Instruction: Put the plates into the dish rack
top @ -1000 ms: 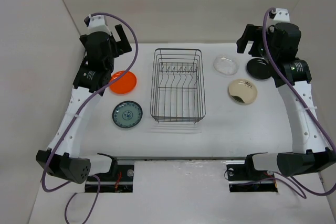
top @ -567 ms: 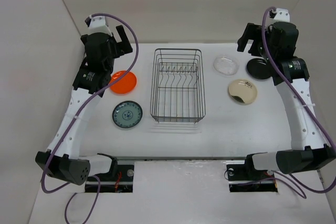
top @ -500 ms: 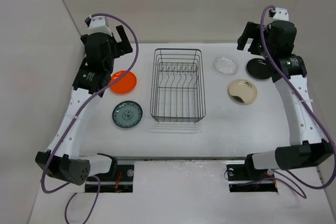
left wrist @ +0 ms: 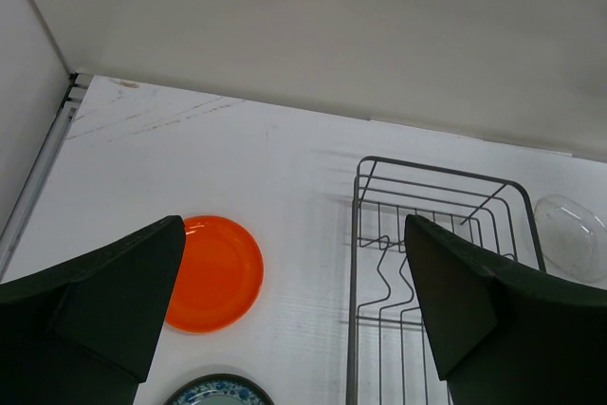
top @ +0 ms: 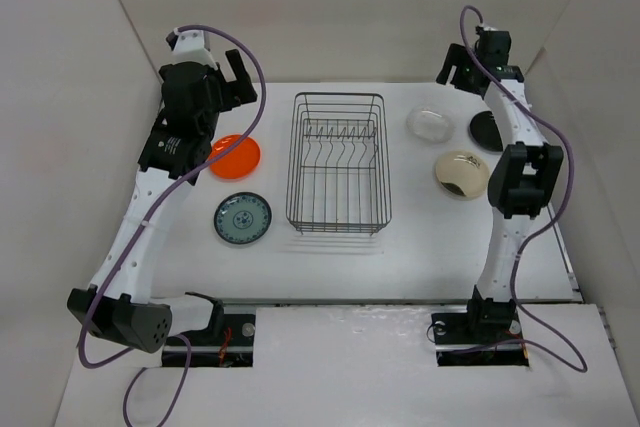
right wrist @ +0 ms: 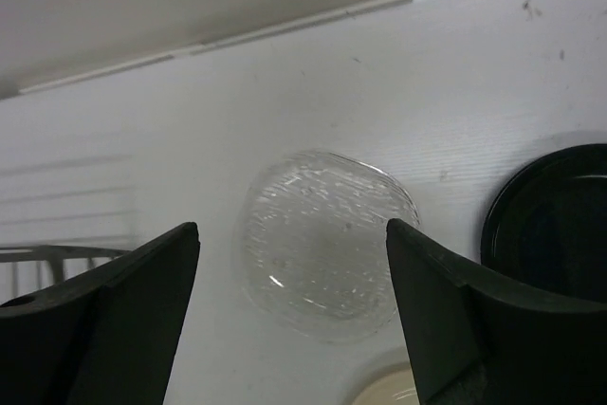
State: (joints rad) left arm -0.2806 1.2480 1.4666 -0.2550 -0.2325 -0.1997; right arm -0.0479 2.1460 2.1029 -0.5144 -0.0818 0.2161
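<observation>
**While both tools hang spread, five plates lie outside the rack**

As the top view shows, the rack [top: 339, 96] sits in the middle of the white surface [top: 330, 267], with its row of upright dividers in its upper half. All five plates lie flat on the surface, none of them within the rack's wires.

Left of the rack lie two plates. The orange plate [top: 235, 155] sits in the middle left of the frame, partly under the left arm. The blue-green plate [top: 242, 218] is just below it, apart from it and from the rack.

Right of the rack lie three plates. The glass plate [top: 430, 124] is nearest the rack's upper right corner. The black plate [top: 484, 130] is just right of the glass one, and the right arm hides part of it. The beige plate [top: 460, 173] lies below those two, its dark mark showing.

The left tool [left wrist: 292, 225] hangs above the surface with its fingers wide apart and nothing between them. Its wrist view shows the orange plate at lower left and the rack at right.

The right tool [right wrist: 291, 227] is at the upper right of the top view, also spread and holding nothing. In its wrist view the glass plate shows between the fingers, well below them, and the black plate is at the right edge.
</observation>
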